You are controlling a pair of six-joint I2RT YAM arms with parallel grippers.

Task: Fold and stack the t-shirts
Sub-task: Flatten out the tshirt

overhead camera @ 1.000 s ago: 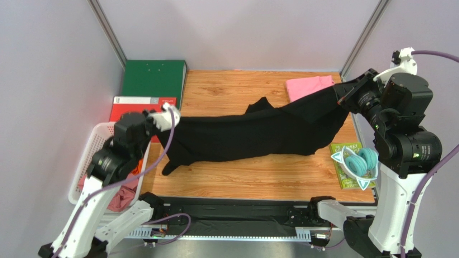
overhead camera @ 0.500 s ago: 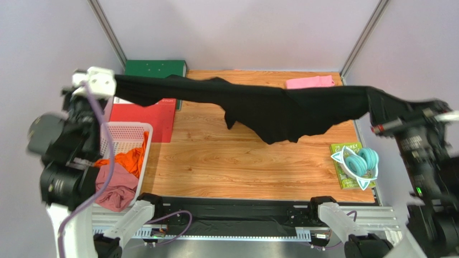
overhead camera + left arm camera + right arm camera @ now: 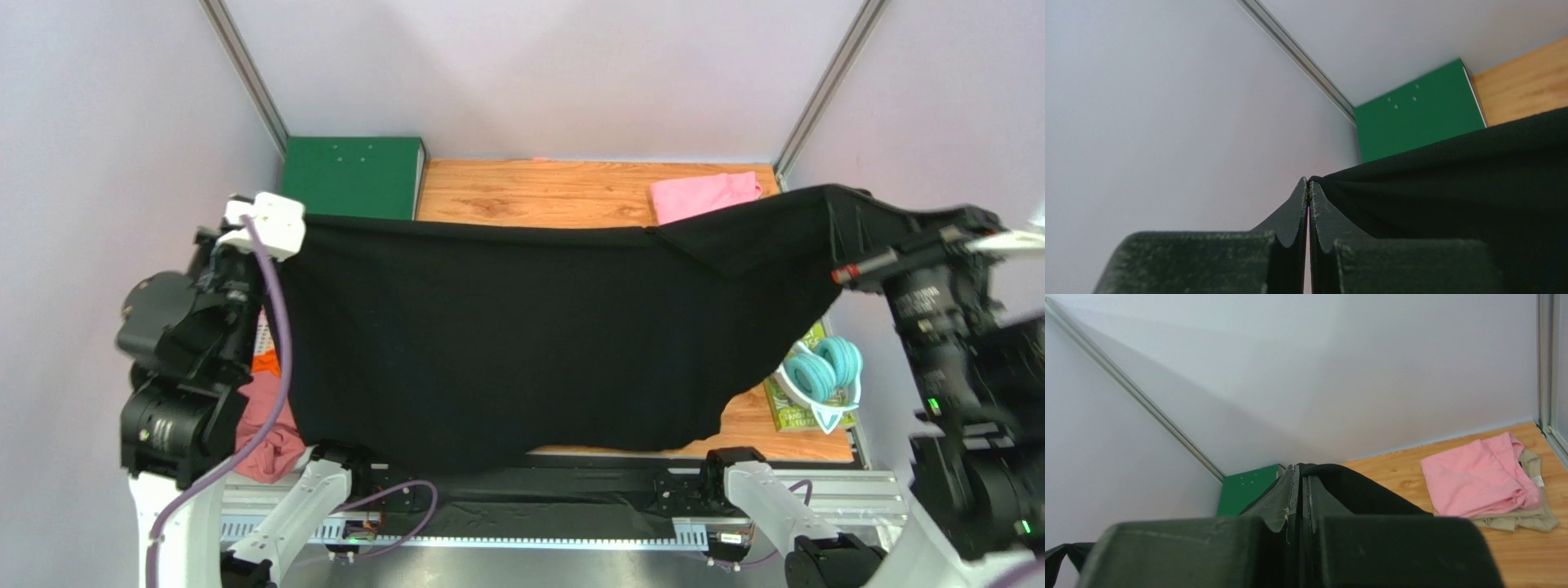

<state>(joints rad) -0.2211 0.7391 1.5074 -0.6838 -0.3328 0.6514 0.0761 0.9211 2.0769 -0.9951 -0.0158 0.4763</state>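
Black shirt (image 3: 528, 343) hangs spread above the counter (image 3: 540, 190), its long axis running side to side, its hem sagging about to the counter's near edge. My left gripper (image 3: 1308, 184) and right gripper (image 3: 1298, 471) each pinch a top corner.

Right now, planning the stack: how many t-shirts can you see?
5: large black cloth shirt held up, spread wide; pink cloth shirt far right, atop a beige cloth shirt; orange shirt and dusty-rose shirt near left. Others may hide behind the black one.
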